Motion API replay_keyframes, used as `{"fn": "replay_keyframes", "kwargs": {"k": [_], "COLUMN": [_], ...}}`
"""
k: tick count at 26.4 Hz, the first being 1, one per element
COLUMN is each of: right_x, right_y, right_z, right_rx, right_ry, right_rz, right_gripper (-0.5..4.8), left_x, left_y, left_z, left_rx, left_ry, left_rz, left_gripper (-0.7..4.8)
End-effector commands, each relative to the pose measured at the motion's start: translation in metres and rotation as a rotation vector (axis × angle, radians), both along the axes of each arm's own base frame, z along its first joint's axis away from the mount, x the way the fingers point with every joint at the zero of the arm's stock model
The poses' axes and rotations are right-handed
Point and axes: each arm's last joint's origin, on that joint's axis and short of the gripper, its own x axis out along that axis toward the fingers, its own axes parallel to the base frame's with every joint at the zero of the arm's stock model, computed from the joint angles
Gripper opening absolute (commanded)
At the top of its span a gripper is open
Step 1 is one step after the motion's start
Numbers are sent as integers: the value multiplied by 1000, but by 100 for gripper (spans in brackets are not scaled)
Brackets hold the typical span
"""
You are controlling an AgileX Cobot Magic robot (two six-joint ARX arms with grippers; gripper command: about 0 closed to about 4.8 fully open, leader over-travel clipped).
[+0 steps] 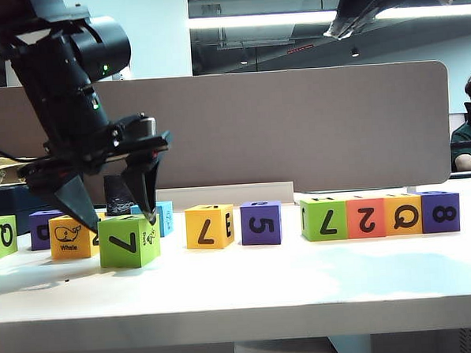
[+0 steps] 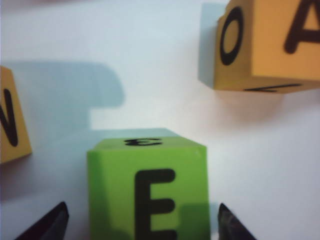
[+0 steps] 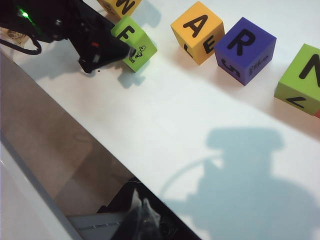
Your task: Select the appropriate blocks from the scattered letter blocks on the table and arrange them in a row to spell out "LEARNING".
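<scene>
My left gripper (image 1: 111, 205) is open and points down, its fingers either side of a green letter block (image 1: 128, 240) at the left of the table (image 1: 241, 287). The left wrist view shows that block (image 2: 150, 180) with an "E" on top, between the fingertips (image 2: 50, 225) with gaps on both sides. In the right wrist view the same green block (image 3: 134, 44) lies in line with a yellow-orange "A" (image 3: 196, 31), a purple "R" (image 3: 245, 49) and a green "N" (image 3: 302, 77). My right gripper (image 3: 142, 210) hangs high above the table's front edge, shut and empty.
Right of the green block stand yellow (image 1: 209, 225) and purple (image 1: 261, 222) blocks, then a tight row of green (image 1: 323, 218), coral (image 1: 365, 215), yellow (image 1: 402, 213) and purple (image 1: 440, 211). A yellow whale block (image 1: 71, 236), a blue block (image 1: 165, 216) and a black mug (image 1: 120, 197) crowd the left.
</scene>
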Motion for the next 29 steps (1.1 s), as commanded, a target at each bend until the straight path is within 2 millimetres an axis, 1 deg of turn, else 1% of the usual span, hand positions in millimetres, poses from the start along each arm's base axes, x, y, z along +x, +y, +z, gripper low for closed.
{"fn": "replay_keyframes", "kwargs": {"k": [1,3,4,5,6,9,23,29], "right_x": [0,0,0,0,0,0,0,0], "right_y": [0,0,0,0,0,0,0,0], "right_z": [3,3,3,3,3,3,3,3], "right_rx": [9,9,9,9,9,9,9,9], "right_ry": [-15,-15,-16,-16,-16,-15,-16,-16], "right_rz": [5,5,5,5,5,5,5,5], "right_gripper": [-1,-1,-1,-1,-1,-1,-1,-1], "left_x": [2,3,4,4,5,5,17,23], "left_y": [-1,-2,-2,-2,-2,-2,-8,-9], "left_z": [-2,-3,-3,-3,-3,-3,5,0], "left_rx": [-4,-2,-4,-6,-7,-10,-72,-82], "left_ry": [1,-4,-8,-13,-15,-21,-158,-176], "left_rz": [1,3,3,3,2,2,3,6], "left_gripper": [371,370,361,305,274,239,239,238]}}
